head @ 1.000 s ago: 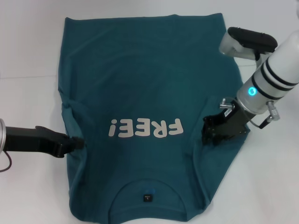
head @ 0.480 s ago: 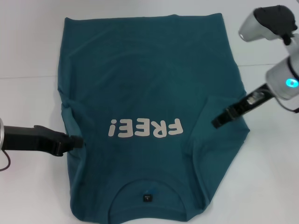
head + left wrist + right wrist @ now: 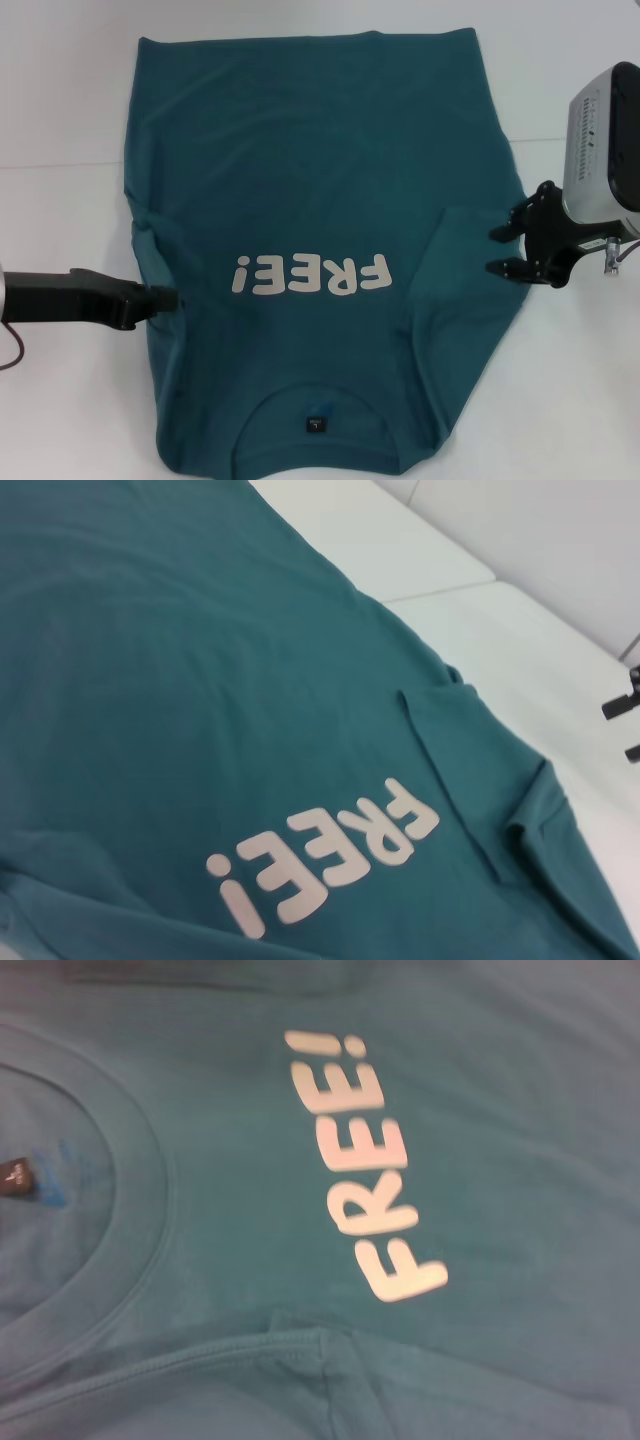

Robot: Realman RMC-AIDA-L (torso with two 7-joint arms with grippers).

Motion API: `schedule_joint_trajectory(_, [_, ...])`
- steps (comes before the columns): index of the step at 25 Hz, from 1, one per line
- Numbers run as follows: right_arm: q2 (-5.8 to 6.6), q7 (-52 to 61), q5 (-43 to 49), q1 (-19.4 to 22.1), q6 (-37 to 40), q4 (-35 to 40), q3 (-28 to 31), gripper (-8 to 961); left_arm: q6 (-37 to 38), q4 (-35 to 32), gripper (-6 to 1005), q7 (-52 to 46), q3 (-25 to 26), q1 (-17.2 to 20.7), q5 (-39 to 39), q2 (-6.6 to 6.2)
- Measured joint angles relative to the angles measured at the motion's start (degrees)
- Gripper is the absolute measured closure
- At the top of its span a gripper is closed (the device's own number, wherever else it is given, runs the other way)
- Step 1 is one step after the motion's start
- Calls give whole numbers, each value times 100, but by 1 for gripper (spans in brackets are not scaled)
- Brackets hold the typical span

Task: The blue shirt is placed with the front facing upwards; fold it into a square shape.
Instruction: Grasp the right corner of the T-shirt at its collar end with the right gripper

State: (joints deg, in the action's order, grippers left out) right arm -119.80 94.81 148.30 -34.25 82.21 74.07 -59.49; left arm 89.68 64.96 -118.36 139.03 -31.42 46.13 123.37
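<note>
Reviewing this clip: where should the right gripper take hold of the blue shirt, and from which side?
Judging by its pose, the right gripper should pinch the blue shirt at its folded-in sleeve edge, coming in from the robot's right, since that edge lies raised nearest its open fingers.

Bright, even overhead light, soft faint shadows on the white table (image 3: 60,100), slight blur in both wrist views.

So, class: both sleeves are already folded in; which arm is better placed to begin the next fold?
Probably the left. The left gripper sits at the blue shirt's edge, while the right gripper hangs open, holding nothing.
</note>
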Motion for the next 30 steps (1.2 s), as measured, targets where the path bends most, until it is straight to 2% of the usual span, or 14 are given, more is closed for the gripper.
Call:
schedule_joint_trajectory(8, [-4, -451, -295, 130, 35, 167, -55, 571, 7, 67, 996, -149, -1, 59, 92, 14])
schedule_joint_trajectory(14, [-7, -305, -637, 164, 30, 186, 15, 572, 35, 144, 996, -179, 0, 77, 99, 27])
schedule_joint_trajectory(24, [13, 1377, -818, 192, 165, 365, 402, 573, 105, 328, 996, -289, -22, 100, 99, -11])
schedule_joint_trajectory(30, [43, 3293, -797, 82, 225, 369, 611, 572, 74, 339, 996, -275, -33, 105, 85, -15])
